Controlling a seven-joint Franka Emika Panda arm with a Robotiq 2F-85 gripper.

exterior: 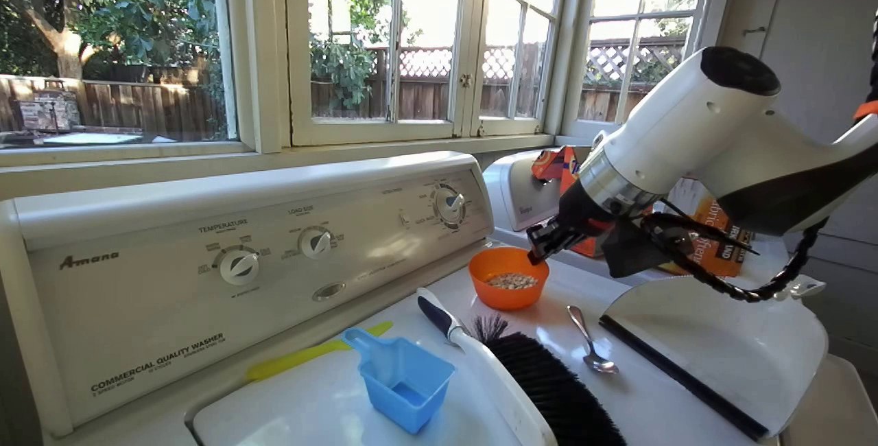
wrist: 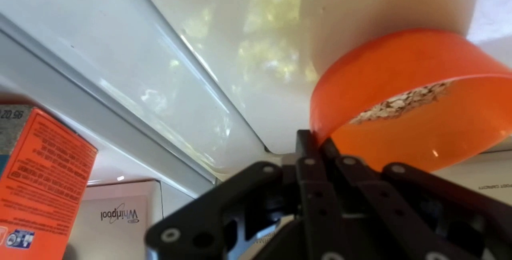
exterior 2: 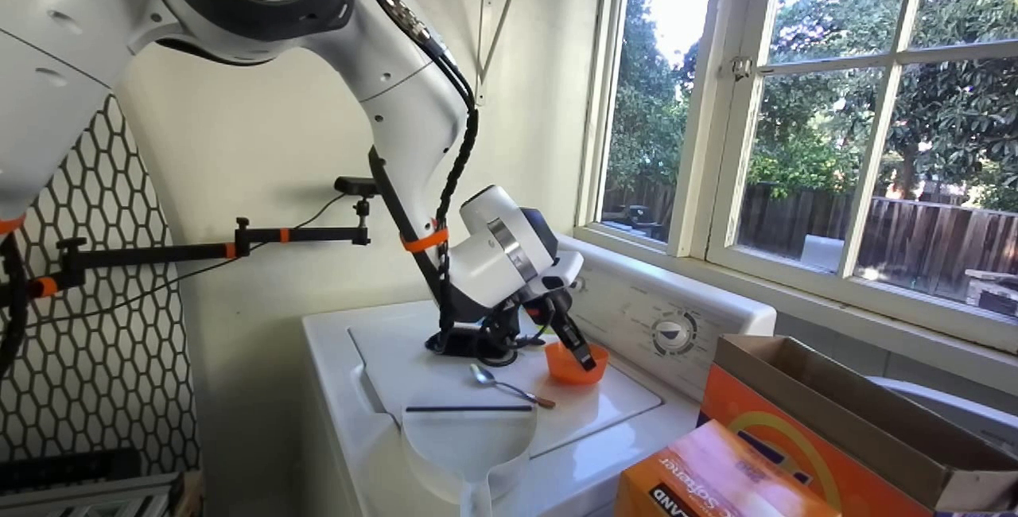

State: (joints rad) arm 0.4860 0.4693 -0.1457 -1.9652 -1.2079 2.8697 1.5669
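Robot's claw [wrist: 318, 140] is clenched on the rim of an orange bowl [wrist: 400, 68]; in the wrist view the wall of the bowl passes between the two tips, one outside and one inside. The bowl stands upright on the white washer top [exterior: 288, 412], near to the control panel [exterior: 171, 295], and pale flakes [exterior: 513, 281], perhaps oats, lie in it. By my judgement, the grasping is done, but the bowl is not yet lifted: in both exterior views it seems to rest on the washer top. I see no flakes outside it, so nothing appears to be poured, and any moving of the bowl is left undone.

Near the bowl lies a brush [exterior: 549, 377] with black bristles, and a metal spoon [exterior: 601, 364] is between this brush and a white dustpan [exterior: 734, 350]. A little farther from the claw, a blue scoop [exterior: 411, 398] sits on the other side of the brush, and a yellow-green tool [exterior: 295, 360] lies partly behind it; its exact kind I cannot tell. Beyond the washer top, orange boxes [exterior 2: 732, 477] stand near a white panel [wrist: 120, 230] which carries the name Whirlpool. Most far are the windows [exterior: 384, 132], and through them one sees a wooden fence [exterior: 171, 110] and some trees [exterior: 137, 27]
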